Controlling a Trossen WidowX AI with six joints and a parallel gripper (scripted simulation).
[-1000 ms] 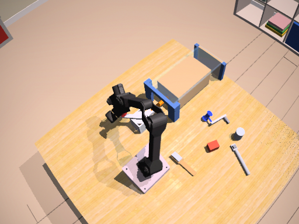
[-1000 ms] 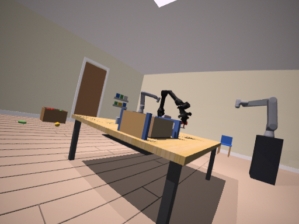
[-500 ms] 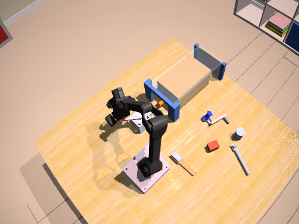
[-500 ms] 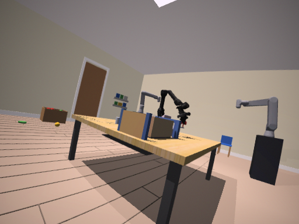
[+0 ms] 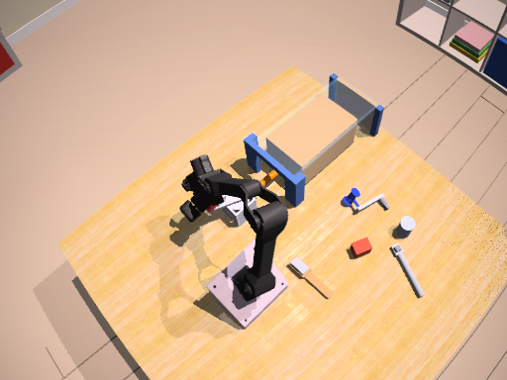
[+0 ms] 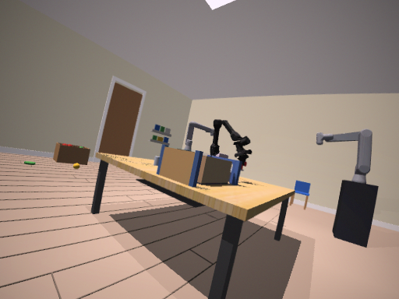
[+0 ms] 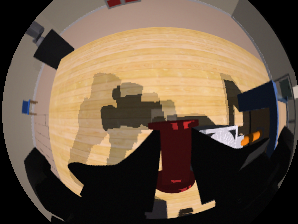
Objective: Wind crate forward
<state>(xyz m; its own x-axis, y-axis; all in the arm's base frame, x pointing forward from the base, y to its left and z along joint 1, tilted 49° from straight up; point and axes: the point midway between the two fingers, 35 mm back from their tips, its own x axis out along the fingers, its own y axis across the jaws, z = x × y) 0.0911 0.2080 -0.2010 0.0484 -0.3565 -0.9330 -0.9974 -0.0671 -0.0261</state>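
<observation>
I have my gripper (image 5: pixel 204 207) (image 6: pixel 243 163) (image 7: pixel 175 135) closed around the upright red grip (image 5: pixel 212 208) (image 6: pixel 244 166) (image 7: pixel 176 157) of the winch handle, left of centre in the top view. In the wrist view the grip stands between my two dark fingers, at the lower middle. A pale crank arm (image 5: pixel 226 202) runs from it toward the hand winch (image 5: pixel 239 214) (image 7: pixel 221 136), whose pale housing sits on the bench (image 5: pixel 149 208) (image 6: pixel 257 191) (image 7: pixel 165 55), partly under my arm in the top view.

The tan crate (image 5: pixel 312 129) (image 6: pixel 214 170) lies flat inside the clear-panelled cubby, at the upper right of centre from above. Its front edge is near the blue steel frame (image 5: pixel 274 159) (image 6: pixel 236 172) (image 7: pixel 257 97) at the mouth; I cannot tell whether they touch. An orange strap (image 5: pixel 268 178) (image 7: pixel 251 138) shows between the winch and the frame. Two blue rear posts stand at the cubby's far end.

Right of centre in the top view, a blue spool-shaped piece (image 5: pixel 353 197) is just beside a bent grey crank (image 5: pixel 370 202), with a pale cylinder (image 5: pixel 406 226) farther right. Below them are a red block (image 5: pixel 361 247) and a long grey tool (image 5: pixel 409 272). A wooden-handled brush or scraper (image 5: pixel 317 283) lies near my base plate (image 5: pixel 245 322), at the lower middle.
</observation>
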